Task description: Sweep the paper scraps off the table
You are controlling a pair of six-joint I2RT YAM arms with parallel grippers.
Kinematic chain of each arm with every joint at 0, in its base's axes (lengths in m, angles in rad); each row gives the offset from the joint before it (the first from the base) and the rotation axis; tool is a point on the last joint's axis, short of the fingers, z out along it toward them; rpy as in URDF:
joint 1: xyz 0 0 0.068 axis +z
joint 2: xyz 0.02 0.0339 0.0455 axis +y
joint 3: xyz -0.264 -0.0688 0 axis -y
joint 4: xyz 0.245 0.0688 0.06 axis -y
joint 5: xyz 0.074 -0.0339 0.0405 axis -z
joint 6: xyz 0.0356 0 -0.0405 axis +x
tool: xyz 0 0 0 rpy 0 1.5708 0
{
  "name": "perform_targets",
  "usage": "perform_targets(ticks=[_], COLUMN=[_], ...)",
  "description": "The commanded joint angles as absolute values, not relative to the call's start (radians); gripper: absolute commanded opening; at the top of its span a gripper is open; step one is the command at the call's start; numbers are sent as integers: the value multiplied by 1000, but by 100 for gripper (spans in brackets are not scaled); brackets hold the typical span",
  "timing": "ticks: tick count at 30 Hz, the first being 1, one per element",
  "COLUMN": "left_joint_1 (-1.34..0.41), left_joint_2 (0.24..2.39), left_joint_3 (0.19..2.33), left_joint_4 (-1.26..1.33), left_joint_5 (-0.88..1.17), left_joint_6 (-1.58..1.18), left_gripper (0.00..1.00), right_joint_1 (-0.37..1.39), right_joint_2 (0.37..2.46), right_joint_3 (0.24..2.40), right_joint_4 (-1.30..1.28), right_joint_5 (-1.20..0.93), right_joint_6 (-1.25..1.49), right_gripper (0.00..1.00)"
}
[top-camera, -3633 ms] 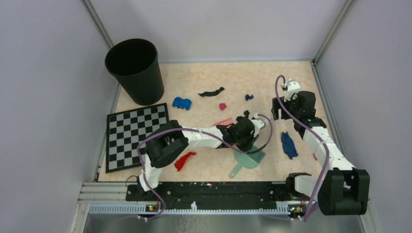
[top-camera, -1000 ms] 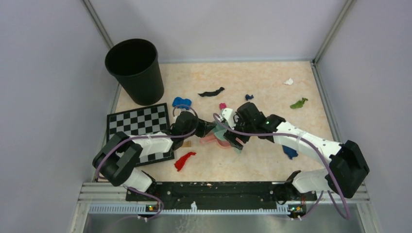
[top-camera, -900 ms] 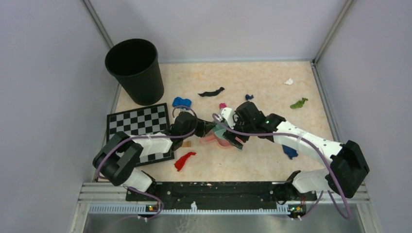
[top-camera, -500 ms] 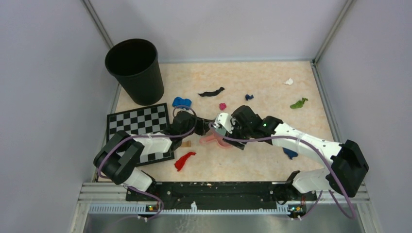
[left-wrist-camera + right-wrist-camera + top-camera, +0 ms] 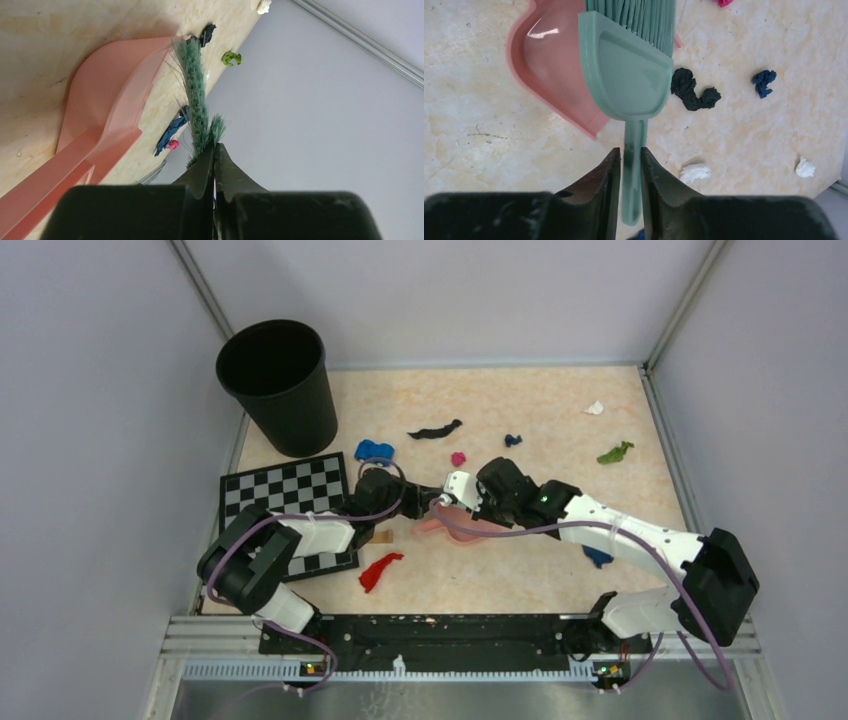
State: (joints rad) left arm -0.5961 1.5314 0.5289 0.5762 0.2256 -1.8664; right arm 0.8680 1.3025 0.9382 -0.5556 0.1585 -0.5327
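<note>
The brush [image 5: 626, 55] above the dustpan [image 5: 549, 65]
The right gripper [image 5: 629, 165] clamps it; magenta scrap [image 5: 458, 458] lies just far; left gripper [image 5: 214, 150] closed.

Left arm: I saw it stretched out low toward the middle.
Left gripper [image 5: 214, 161]: its two fingers were pressed tight together.
Right arm: I saw it stretched far over to the left.
Right gripper [image 5: 630, 171]: its fingers squeezed the handle of the brush [image 5: 626, 75].

Brush [image 5: 624, 65] over dustpan [image 5: 549, 65], paper scraps [image 5: 694, 92] beyond
</note>
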Motion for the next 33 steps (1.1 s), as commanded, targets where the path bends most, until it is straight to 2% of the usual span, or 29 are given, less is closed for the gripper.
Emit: perform_targets(ticks=[1, 3, 4, 5, 7, 8, 10, 13, 14, 16, 17, 20, 23, 25, 28, 33], left_joint_1=[-588, -583, -579, -576, -561, -551, -523, -502, -497, -489, -487, -480, -480, -479, -481, -527], left_joint_2=[1532, 1535, 1535, 1534, 1524, 1514, 1488, 1457, 1451, 1448, 1445, 1429, 1438, 1450, 1454, 1444], left_joint_3=[519, 512, 508, 506, 509, 511, 520, 531, 531, 541, 553, 622, 705, 752, 784, 886], left_joint_4=[655, 677, 687, 696, 690, 676, 633, 560, 550, 541, 533, 429, 324, 257, 210, 56], left_joint_5=[258, 268, 273, 278, 295, 297, 297, 294, 298, 317, 326, 335, 364, 392, 421, 336], left_joint_6=[-1885, -1885, -1884, -1878, -1854, -1837, -1787, -1733, -1728, -1680, -1643, -1478, -1253, -1123, -955, -581], left_gripper=[0, 0, 3, 13, 25, 27, 24, 4, 1, 3, 8, 28, 43, 50, 57, 65], right_joint_1=[879, 880, 879, 879, 877, 871, 850, 826, 818, 794, 780, 685, 543, 488, 469, 469], right_joint_2=[1277, 1278, 1277, 1277, 1271, 1269, 1266, 1254, 1247, 1238, 1235, 1234, 1232, 1218, 1191, 1271], right_joint_3=[945, 939, 935, 933, 926, 923, 924, 919, 913, 895, 882, 859, 845, 805, 704, 625], right_joint_4=[-500, -492, -489, -486, -474, -470, -463, -457, -457, -454, -458, -481, -513, -494, -400, -275], right_joint_5=[198, 198, 197, 198, 208, 205, 190, 160, 142, 110, 81, -62, -259, -310, -270, -216], right_joint_6=[-550, -552, -549, -548, -548, -549, -543, -534, -530, -525, -525, -510, -534, -566, -592, -558], right_gripper=[15, 4, 0, 0, 0, 0, 0, 0, 0, 15, 23, 41, 53, 56, 59, 56])
